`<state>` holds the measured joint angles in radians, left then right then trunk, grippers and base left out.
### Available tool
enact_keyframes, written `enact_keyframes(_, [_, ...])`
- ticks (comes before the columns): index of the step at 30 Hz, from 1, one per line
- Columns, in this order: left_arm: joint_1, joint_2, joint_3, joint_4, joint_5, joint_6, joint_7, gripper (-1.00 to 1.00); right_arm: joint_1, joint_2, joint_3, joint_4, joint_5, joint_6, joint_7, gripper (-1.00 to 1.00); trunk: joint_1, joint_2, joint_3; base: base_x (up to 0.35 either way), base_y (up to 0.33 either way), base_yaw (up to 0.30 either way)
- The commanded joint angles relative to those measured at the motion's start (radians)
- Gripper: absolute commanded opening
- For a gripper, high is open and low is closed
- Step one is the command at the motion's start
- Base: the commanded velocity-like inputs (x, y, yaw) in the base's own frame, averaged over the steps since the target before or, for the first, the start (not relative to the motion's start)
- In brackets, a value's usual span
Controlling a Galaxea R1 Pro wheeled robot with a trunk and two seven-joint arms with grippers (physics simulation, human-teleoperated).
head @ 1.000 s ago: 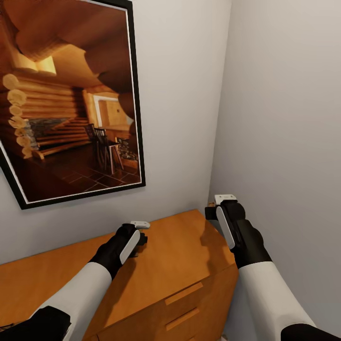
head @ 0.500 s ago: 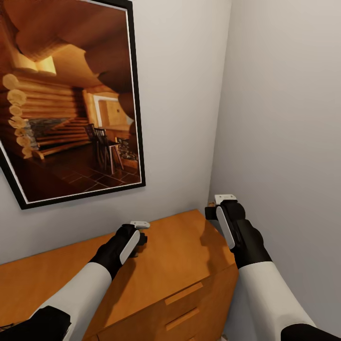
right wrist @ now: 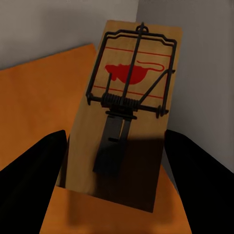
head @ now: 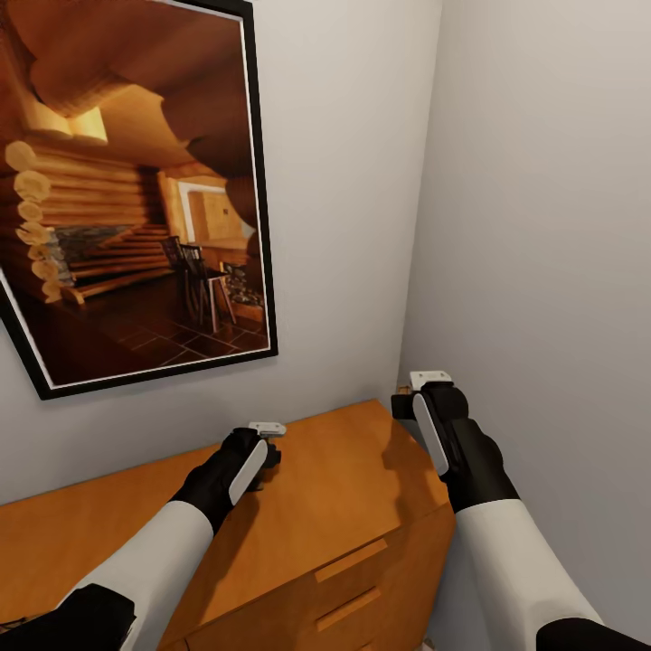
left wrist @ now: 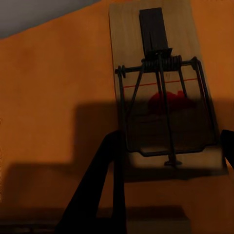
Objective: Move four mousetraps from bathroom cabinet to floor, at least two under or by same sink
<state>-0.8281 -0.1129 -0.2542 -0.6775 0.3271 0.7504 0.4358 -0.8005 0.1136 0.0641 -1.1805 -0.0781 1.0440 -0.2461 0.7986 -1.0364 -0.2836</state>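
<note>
My left gripper [head: 269, 461] hovers over the flat top of the orange-brown cabinet [head: 344, 488], shut on a mousetrap [left wrist: 161, 58]. That trap is a tan board with a black wire spring and a red mark, and it casts a shadow on the wood. My right gripper [head: 400, 404] hangs above the cabinet's far right corner, close to the side wall. It is shut on a second mousetrap [right wrist: 131, 73], which juts out past the cabinet's edge between the two black fingers [right wrist: 34, 165]. The bathroom floor and the sink are out of view.
A large black-framed picture [head: 127, 199] of a log interior hangs on the back wall above the cabinet. The room corner [head: 420, 226] and the grey side wall [head: 542, 271] stand right beside my right arm. Bar-handled drawer fronts [head: 351, 561] face me below.
</note>
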Motion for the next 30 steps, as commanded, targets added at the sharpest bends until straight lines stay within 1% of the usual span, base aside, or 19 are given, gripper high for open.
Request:
enact_keyframes(1, [0.000,0.001,-0.004,0.019,0.010,0.004,0.008,-1.00,-0.001,0.000,0.001,-0.001,-0.009,0.003,-0.009,-1.00,0.000,-0.001,-0.002,0.000,0.000,0.000])
enact_keyframes(5, [0.000,0.000,-0.005,0.011,0.011,0.004,0.007,-1.00,-0.001,0.000,0.000,-0.001,-0.009,0.003,-0.009,-1.00,0.000,-0.001,-0.002,0.000,0.000,0.000])
enact_keyframes(8, [0.000,-0.006,-0.008,-0.008,0.012,0.005,0.005,-1.00,-0.001,0.000,0.000,-0.001,-0.009,0.003,-0.009,-1.00,0.000,-0.001,-0.002,0.000,0.000,0.000])
enact_keyframes(10, [0.000,-0.023,-0.011,-0.032,0.013,0.011,0.004,-1.00,0.000,0.000,0.000,-0.001,-0.009,0.003,-0.009,-1.00,0.000,-0.001,-0.002,0.000,0.000,0.000])
enact_keyframes(11, [0.000,-0.035,-0.012,-0.056,0.012,0.017,0.004,-1.00,0.000,0.000,0.000,-0.001,-0.009,0.003,-0.009,-1.00,0.000,-0.001,-0.002,0.000,0.000,0.000])
enact_keyframes(12, [0.000,-0.051,-0.013,-0.101,0.011,0.033,0.003,-1.00,-0.001,0.000,0.000,-0.001,-0.009,0.003,-0.009,-1.00,0.000,-0.001,-0.002,0.000,0.000,0.000])
enact_keyframes(14, [0.000,-0.059,-0.014,-0.150,0.011,0.067,0.002,-1.00,0.000,0.000,0.001,-0.001,-0.009,0.003,-0.009,-1.00,0.000,-0.001,-0.002,0.000,0.000,0.000])
enact_keyframes(15, [0.000,-0.062,-0.014,-0.185,0.011,0.095,0.002,-1.00,0.000,0.000,0.001,-0.001,-0.009,0.003,-0.009,-1.00,0.000,-0.001,-0.002,0.000,0.000,0.000])
enact_keyframes(17, [0.000,-0.062,-0.013,-0.232,0.012,0.132,0.002,-1.00,0.000,0.000,0.000,-0.001,-0.009,0.003,-0.009,-1.00,0.000,-0.001,-0.002,0.000,0.000,0.000])
enact_keyframes(21, [0.000,-0.062,-0.011,-0.286,0.013,0.167,0.001,-1.00,0.000,0.000,0.000,-0.001,-0.009,0.003,-0.009,-1.00,0.000,-0.001,-0.002,0.000,0.000,0.000])
enact_keyframes(30, [0.000,-0.062,-0.015,-0.305,0.013,0.177,0.002,-1.00,0.000,0.000,0.000,-0.001,-0.009,0.003,-0.009,-1.00,0.000,-0.001,-0.002,0.000,0.000,0.000])
